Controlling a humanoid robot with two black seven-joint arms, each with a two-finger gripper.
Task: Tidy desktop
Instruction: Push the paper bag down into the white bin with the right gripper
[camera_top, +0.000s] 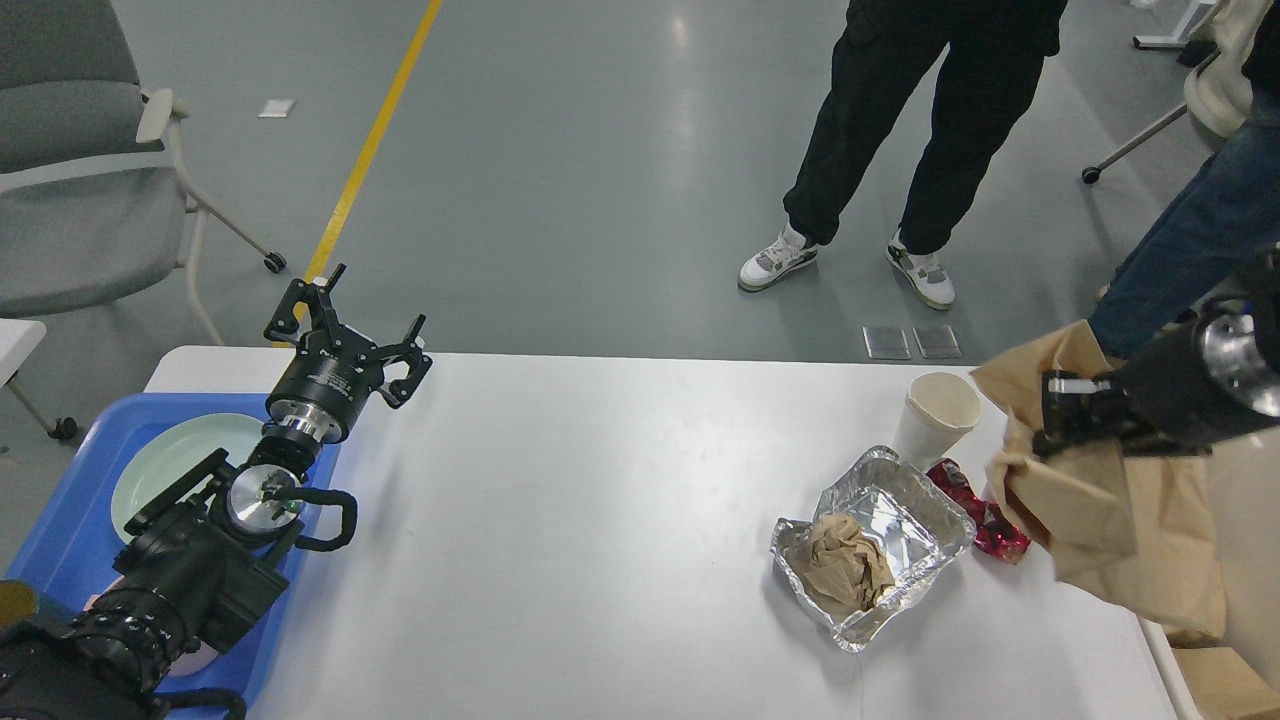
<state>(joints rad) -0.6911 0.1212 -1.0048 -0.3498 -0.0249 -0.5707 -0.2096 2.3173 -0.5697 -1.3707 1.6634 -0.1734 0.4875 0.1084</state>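
One white desktop (560, 520) spans the view, bearing a blue tray (70, 540) with a pale plate (180, 455) at its left end and a foil container (905, 505), paper cup (935, 415) and red wrapper (985, 525) near its right end. The left gripper (355, 320), fingers spread and empty, hangs above the tray's far corner. The right gripper (1050, 415) pinches a brown paper bag (1110, 510) lifted over the right edge.

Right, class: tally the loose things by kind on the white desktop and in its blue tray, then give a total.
Foil tray: 1
Crumpled napkin: 1
Paper cup: 1
Red wrapper: 1
Brown paper bag: 1, held by the right gripper
Plate in the blue tray: 1
Pink item in the blue tray, partly under the left arm: 1
Total: at least 7
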